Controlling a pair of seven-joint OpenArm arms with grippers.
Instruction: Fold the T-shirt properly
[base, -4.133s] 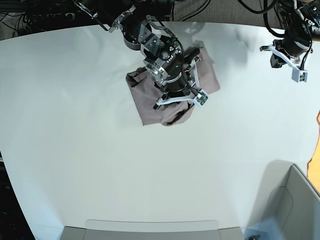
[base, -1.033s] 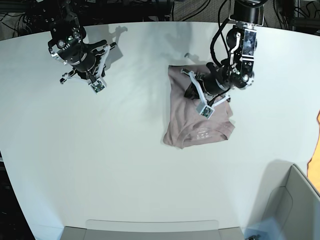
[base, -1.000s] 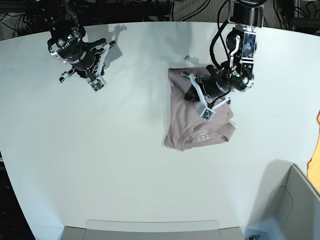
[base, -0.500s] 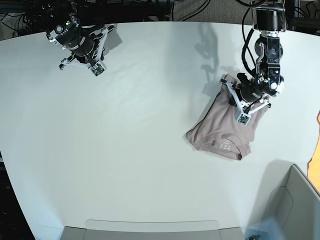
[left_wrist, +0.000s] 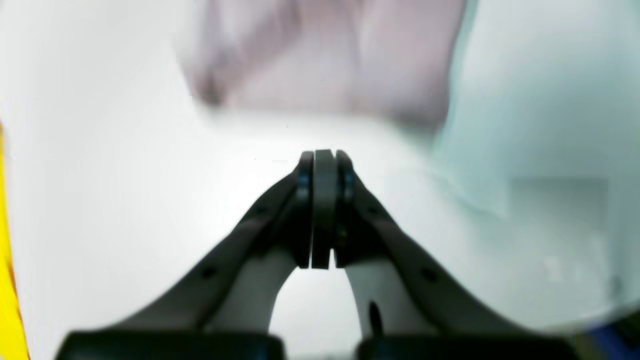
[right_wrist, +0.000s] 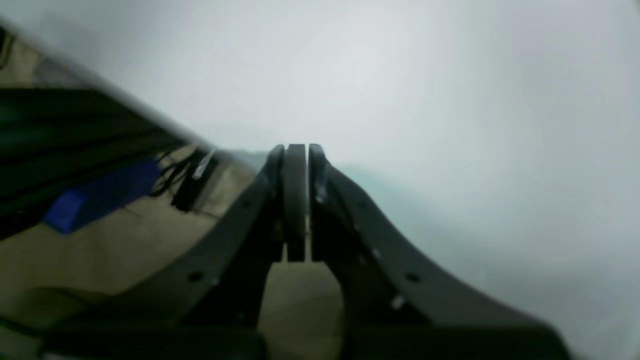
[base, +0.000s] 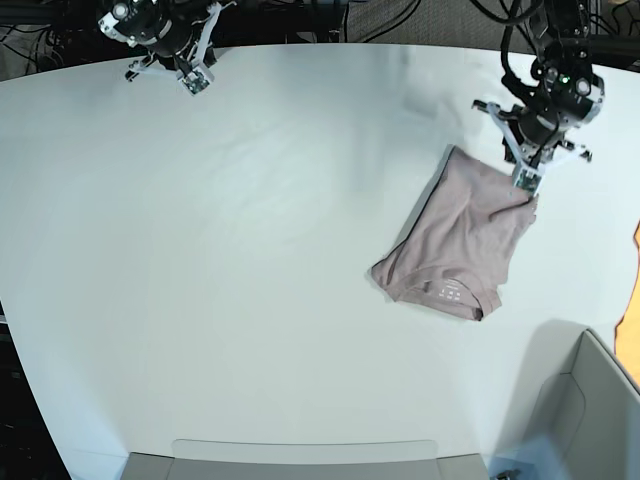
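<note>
The folded mauve-pink T-shirt (base: 460, 240) lies flat on the white table (base: 250, 260) at the right, collar toward the front. It shows blurred at the top of the left wrist view (left_wrist: 325, 55). My left gripper (base: 526, 180) is shut and empty, just off the shirt's far right corner; in its wrist view (left_wrist: 324, 160) the jaws are pressed together over bare table. My right gripper (base: 192, 82) is shut and empty at the table's far left edge; its wrist view (right_wrist: 295, 150) shows closed jaws over the table edge.
A grey bin (base: 590, 410) stands at the front right corner. A grey tray edge (base: 300, 455) runs along the front. Cables and dark gear (base: 330, 15) lie beyond the far edge. An orange object (base: 634, 290) shows at the right border.
My left gripper let go of the shirt and lifted back toward the far right. The shirt stays where it was dragged, at the right. My right gripper drew further back to the far left edge.
</note>
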